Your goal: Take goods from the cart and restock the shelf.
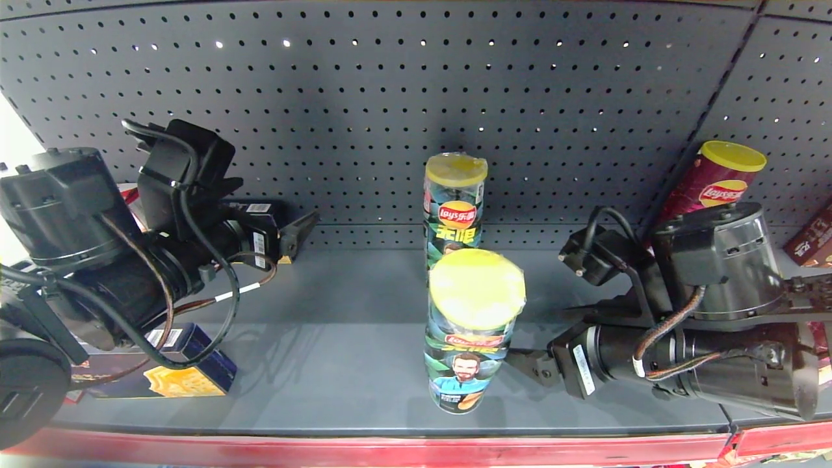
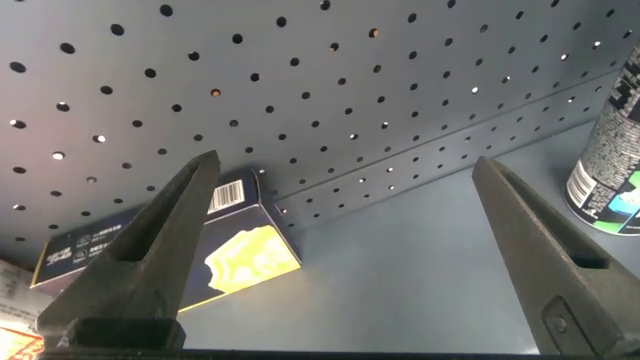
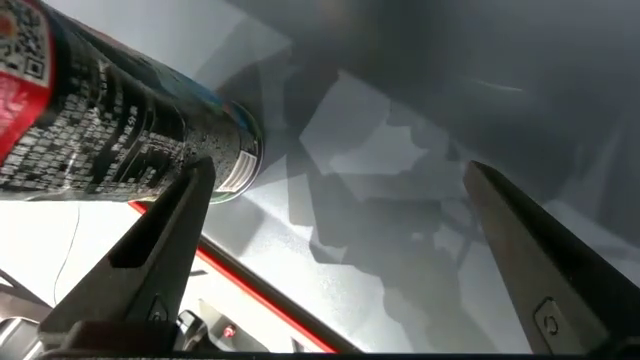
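Observation:
Two green chip cans with yellow lids stand mid-shelf, one [image 1: 455, 208] near the pegboard and one [image 1: 473, 331] in front of it by the red shelf edge. My right gripper [image 1: 522, 363] sits just right of the front can, low by its base. It is open [image 3: 340, 170], with the can [image 3: 120, 130] just past one fingertip [image 3: 195, 185] and not between the jaws. My left gripper [image 1: 296, 235] hovers at the back left of the shelf, open [image 2: 342, 165] and holding nothing. The rear can [image 2: 610, 170] is off to its side.
A dark red chip can [image 1: 712, 182] stands at the back right behind my right arm. A blue and yellow box [image 1: 188, 370] lies front left, and another [image 2: 240, 250] rests against the pegboard [image 1: 364, 97]. Bare grey shelf [image 1: 338, 338] lies between the left arm and the cans.

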Robot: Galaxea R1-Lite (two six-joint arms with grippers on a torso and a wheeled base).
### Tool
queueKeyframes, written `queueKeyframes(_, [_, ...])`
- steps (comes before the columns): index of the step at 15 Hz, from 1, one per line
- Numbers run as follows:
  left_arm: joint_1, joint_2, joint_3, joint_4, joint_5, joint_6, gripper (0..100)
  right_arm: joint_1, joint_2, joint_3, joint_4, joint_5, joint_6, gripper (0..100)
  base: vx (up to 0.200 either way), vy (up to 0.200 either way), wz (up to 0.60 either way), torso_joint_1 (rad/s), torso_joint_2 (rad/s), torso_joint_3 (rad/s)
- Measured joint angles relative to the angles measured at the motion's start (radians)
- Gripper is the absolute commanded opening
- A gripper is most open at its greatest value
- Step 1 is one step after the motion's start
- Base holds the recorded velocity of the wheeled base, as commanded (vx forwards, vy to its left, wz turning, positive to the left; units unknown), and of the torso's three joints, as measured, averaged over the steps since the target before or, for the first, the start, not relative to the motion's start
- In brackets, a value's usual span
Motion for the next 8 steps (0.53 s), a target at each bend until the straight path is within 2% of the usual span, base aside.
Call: queueKeyframes(8, [0.000,0.000,-0.002,0.000,0.000,0.000,100,0.002,0.005,-0.005,-0.001,0.000,-0.001,100,0.000,0.000,0.00,0.000,0.00,0.000])
